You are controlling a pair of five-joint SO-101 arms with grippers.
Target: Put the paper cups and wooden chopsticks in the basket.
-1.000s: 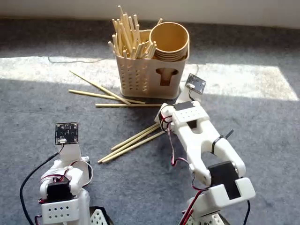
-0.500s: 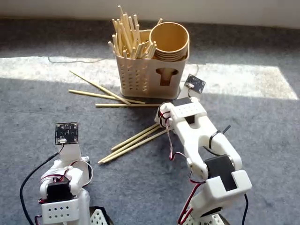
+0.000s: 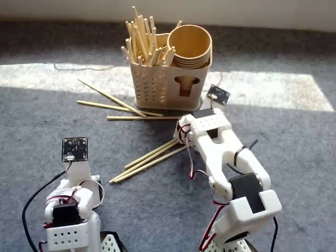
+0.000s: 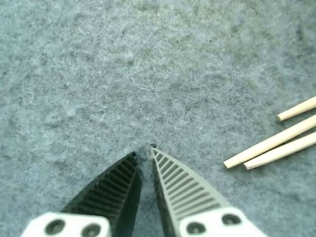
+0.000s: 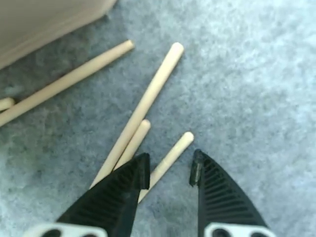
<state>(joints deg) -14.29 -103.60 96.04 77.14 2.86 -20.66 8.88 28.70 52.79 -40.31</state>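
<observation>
The pale slotted basket (image 3: 167,84) stands at the back with many wooden chopsticks (image 3: 140,39) upright in one side and stacked paper cups (image 3: 190,44) in the other. Three chopsticks (image 3: 149,157) lie together on the grey carpet in front of it. My right gripper (image 5: 169,170) is open low over their far ends, and the end of one chopstick (image 5: 173,150) lies between its fingertips. Three more chopsticks (image 3: 113,105) lie scattered left of the basket. My left gripper (image 4: 148,150) is shut over bare carpet, apart from the chopstick ends (image 4: 276,145).
The basket's corner (image 5: 44,22) shows close beyond the right gripper. A thin cable (image 3: 79,67) runs along the carpet at the back left. Sunlit carpet stretches on both sides of the basket.
The right arm has shifted slightly down toward the three chopsticks, and is still moving slowly. The left arm has not moved.
</observation>
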